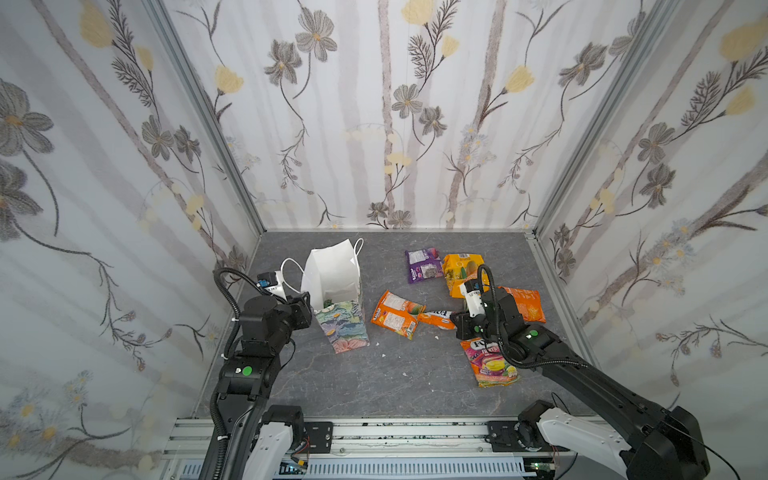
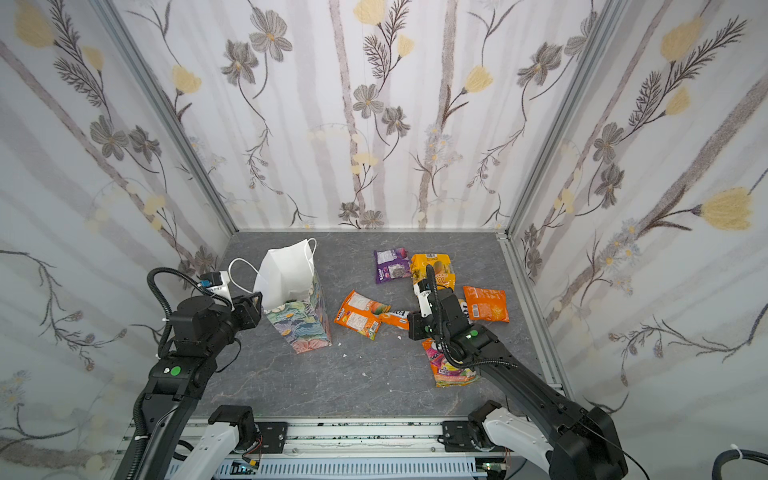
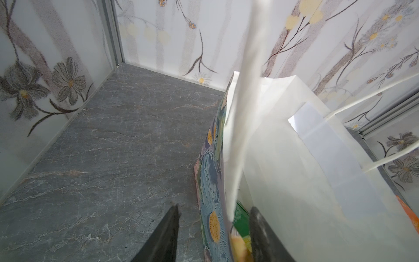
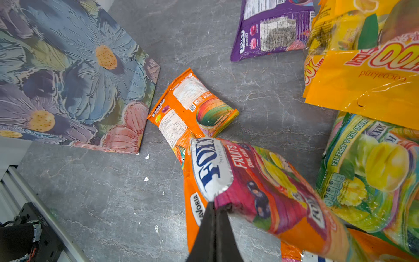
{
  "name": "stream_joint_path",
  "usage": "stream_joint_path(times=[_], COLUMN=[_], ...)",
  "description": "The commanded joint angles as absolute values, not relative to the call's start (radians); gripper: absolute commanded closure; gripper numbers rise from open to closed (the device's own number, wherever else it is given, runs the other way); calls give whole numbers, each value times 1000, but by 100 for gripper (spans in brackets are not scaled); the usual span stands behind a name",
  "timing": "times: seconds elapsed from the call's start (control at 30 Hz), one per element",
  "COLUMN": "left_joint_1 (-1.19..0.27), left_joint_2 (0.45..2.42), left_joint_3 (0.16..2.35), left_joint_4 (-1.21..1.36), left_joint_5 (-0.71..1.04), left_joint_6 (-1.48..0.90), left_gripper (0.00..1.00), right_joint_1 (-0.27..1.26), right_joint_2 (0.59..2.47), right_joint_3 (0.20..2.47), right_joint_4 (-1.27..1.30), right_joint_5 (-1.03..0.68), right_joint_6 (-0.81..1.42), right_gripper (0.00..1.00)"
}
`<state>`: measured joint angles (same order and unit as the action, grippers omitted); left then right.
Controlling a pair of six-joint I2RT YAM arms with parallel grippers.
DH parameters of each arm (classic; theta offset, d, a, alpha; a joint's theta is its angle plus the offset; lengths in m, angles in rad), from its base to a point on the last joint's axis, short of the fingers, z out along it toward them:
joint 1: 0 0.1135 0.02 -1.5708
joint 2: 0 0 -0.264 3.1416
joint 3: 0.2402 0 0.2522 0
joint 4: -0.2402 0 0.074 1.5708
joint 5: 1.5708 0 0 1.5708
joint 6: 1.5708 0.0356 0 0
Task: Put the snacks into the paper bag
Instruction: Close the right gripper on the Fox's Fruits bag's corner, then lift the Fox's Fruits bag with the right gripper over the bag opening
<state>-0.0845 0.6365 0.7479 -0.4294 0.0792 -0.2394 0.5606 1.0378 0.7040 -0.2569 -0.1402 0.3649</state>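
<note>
Right gripper (image 4: 213, 205) is closed on the FOX'S FRUITS packet (image 4: 260, 186), whose long axis slants across the fingers. An orange packet (image 4: 192, 108) lies just ahead, before the paper bag (image 4: 68, 79). Left gripper (image 3: 215, 207) is open, astride the bag's wall, mouth upward.

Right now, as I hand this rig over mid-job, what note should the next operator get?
Left gripper: open, astride the near wall of the paper bag, one finger inside.
Right gripper: shut on the edge of a FOX'S FRUITS packet.
Bag: upright, mouth open.
Done: at least a green packet is inside the bag.
Left: the held packet, plus six on the table: purple packet, yellow packet, orange packet by the bag, orange packet at the right, mango-tea packet, second FOX'S FRUITS packet.
</note>
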Motion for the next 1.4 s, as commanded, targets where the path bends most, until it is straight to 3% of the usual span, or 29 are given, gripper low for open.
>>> stream_joint_path(times=[0.0,0.63,1.37], left_joint_1=[-84,-84,-85], left_joint_2=[636,635,627], left_joint_3=[746,745,746], left_joint_4=[-420,-419,-420], left_joint_5=[71,73,68], left_joint_6=[-241,-241,-242], left_gripper=[51,50,51], right_joint_1=[562,723,894], right_joint_2=[1030,996,1146], right_joint_3=[741,935,1325], right_joint_4=[-243,-187,-284], right_joint_5=[-169,-171,-157], right_joint_6=[336,266,107], right_gripper=[100,100,100])
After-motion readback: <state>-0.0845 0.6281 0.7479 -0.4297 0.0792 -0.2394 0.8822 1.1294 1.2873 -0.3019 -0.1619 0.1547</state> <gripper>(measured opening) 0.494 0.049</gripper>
